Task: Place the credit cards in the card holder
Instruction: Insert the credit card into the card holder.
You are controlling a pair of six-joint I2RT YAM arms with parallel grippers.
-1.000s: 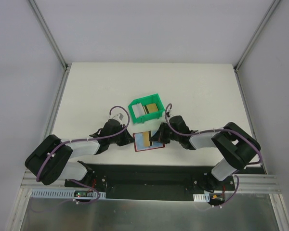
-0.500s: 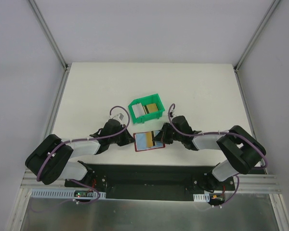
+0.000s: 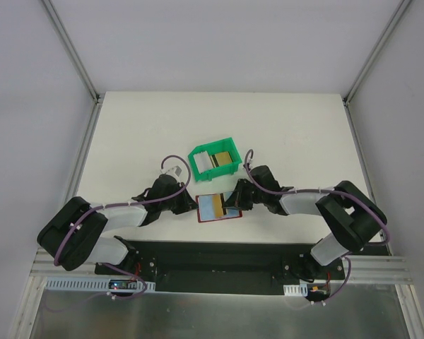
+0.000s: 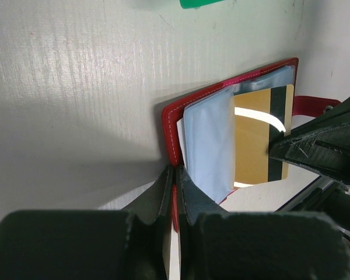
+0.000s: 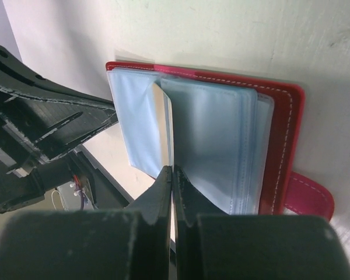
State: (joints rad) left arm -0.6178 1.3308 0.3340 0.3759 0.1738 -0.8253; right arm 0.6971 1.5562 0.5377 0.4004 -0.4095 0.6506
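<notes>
The red card holder [image 3: 209,207] lies open on the table between both arms, its pale blue-grey pockets facing up. My left gripper [image 3: 196,204] is shut on the holder's red left edge [image 4: 170,125], pinching it at the fingertips [image 4: 175,175]. A golden credit card [image 4: 256,140] with a dark stripe lies across the pockets, its left part under a pale sleeve. My right gripper [image 3: 230,205] is shut on that card's right end. In the right wrist view the card [image 5: 167,125] shows edge-on, running from the right gripper [image 5: 172,172] in between the sleeves [image 5: 216,146].
A green plastic bin [image 3: 196,156] stands just behind the holder, with a whitish card [image 3: 205,163] and a golden card [image 3: 226,159] inside. The table's black front rail [image 3: 219,258] runs close in front of the grippers. The holder's red snap tab [image 5: 306,195] sticks out on the right.
My right gripper has shifted slightly over the holder with the golden card still in it. The left gripper and the holder have stayed in place.
</notes>
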